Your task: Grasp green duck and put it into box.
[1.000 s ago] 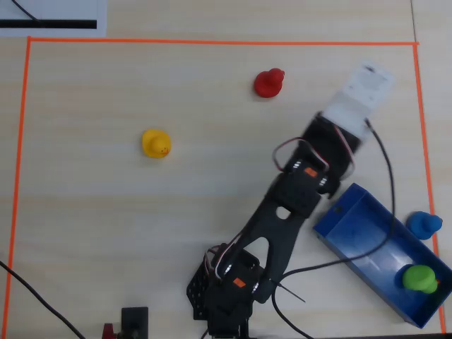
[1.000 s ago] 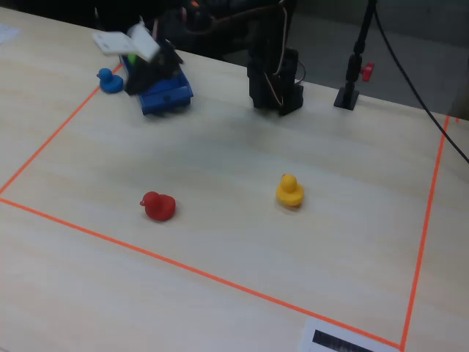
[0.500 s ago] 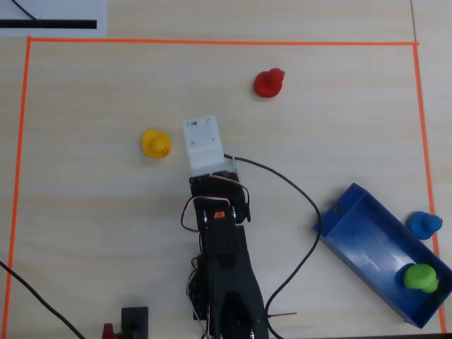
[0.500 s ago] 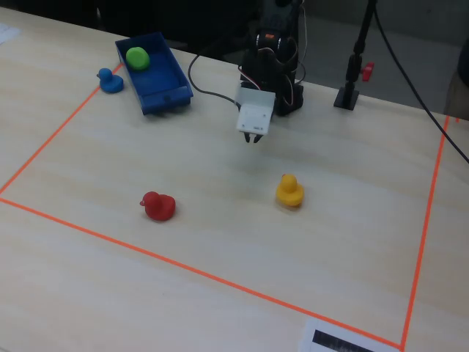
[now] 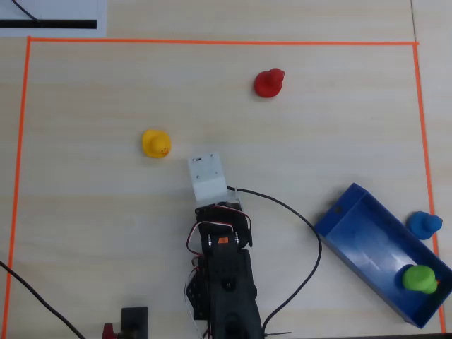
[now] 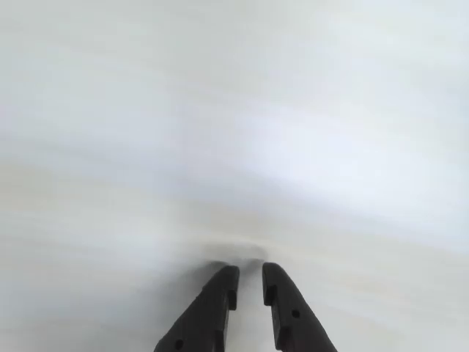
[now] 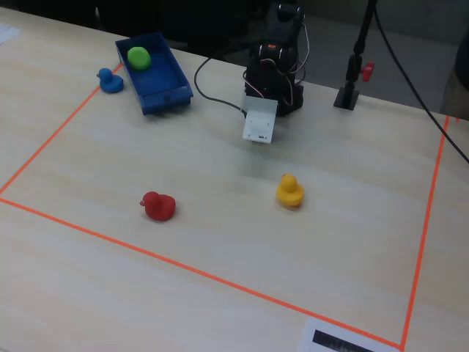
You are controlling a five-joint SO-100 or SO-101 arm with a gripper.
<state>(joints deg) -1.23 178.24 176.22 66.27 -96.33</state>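
The green duck (image 5: 419, 279) sits inside the box (image 5: 367, 236), near its lower-right end in the overhead view; in the fixed view the same duck (image 7: 138, 56) rests toward the far end of the blue tray (image 7: 165, 89) at upper left of the frame. The blue duck (image 5: 424, 224) stands just outside the box's right wall in the overhead view, on the table (image 5: 92, 233), and close to the orange tape line (image 5: 424, 141) that frames the work area.

The arm (image 5: 224, 268) is folded back at lower centre of the overhead view, its white wrist housing (image 5: 208, 176) pointing up the frame. In the wrist view the gripper (image 6: 250, 275) enters from the bottom edge with its two dark fingers (image 6: 216, 308) drawn close, only a narrow slit between the tips and nothing held; the tabletop behind is blurred.

The yellow duck (image 5: 156, 143) stands left of centre, near the wrist housing, and the red duck (image 5: 268, 82) stands well apart toward upper centre.
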